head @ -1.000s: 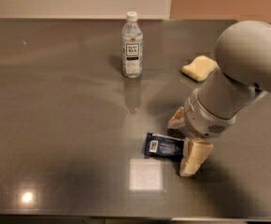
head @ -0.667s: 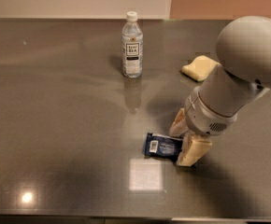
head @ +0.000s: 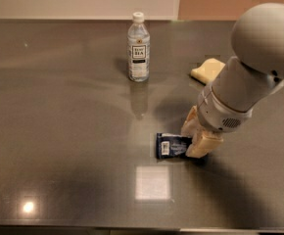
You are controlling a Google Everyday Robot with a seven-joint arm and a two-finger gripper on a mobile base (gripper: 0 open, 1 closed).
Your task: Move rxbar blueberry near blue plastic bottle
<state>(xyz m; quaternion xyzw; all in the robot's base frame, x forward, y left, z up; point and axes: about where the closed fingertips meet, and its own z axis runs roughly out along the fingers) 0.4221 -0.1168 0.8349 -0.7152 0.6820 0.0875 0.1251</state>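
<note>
The claw (head: 197, 135) sits low over the desk (head: 59, 131), its cream fingers (head: 204, 145) closed together at the right end of the rxbar blueberry (head: 170, 145). The bar lies flat (white label patch up), well apart from the upright blue plastic bottle (head: 138, 48).

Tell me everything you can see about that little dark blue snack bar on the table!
The flat, oblong dark blue snack bar wrapper looks like plastic film, with a white label patch near its left end. It lies flat on the dark grey table, its length running left to right. The robot's cream gripper sits at its right end and hides that tip. The clear plastic bottle with a white cap stands upright farther back, well apart from it.
</note>
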